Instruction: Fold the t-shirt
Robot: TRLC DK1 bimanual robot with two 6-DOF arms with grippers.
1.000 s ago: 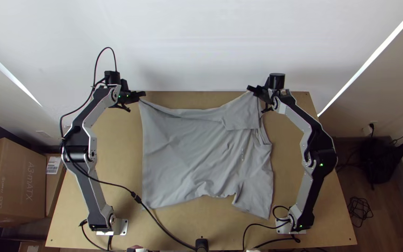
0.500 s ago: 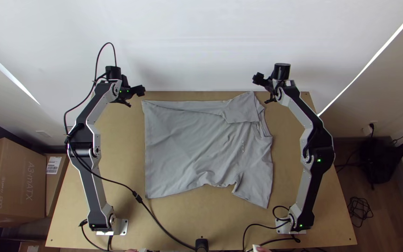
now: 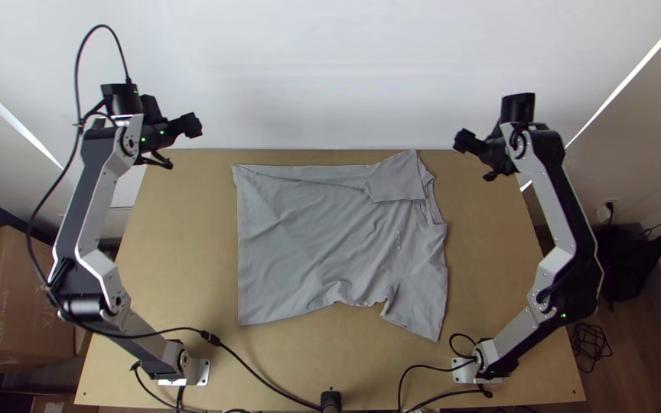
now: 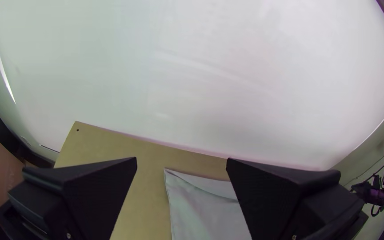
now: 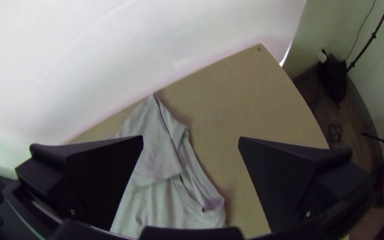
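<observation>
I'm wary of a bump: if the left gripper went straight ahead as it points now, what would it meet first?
For the left gripper, probably the white wall beyond the table; tilt and depth are unclear, so the table could come first.

T-shirt [image 3: 323,237]: grey cloth, matt, softly wrinkled. Table [image 3: 491,260]: pale wood, smooth, dull. Left gripper [image 3: 193,126] and right gripper [image 3: 464,141]: 2 matt black fingers each, plastic-looking. Left arm [image 3: 95,213] and right arm [image 3: 551,206]: silvery links, metal-looking, low sheen. 2 base plates [image 3: 203,372]: bare-metal look. Wall [image 3: 307,76]: white, smooth. Box [image 3: 9,306]: brown cardboard, matt. Cable [image 3: 254,375]: smooth black plastic or rubber. Floor [image 3: 627,356]: brown, wood-look.
</observation>
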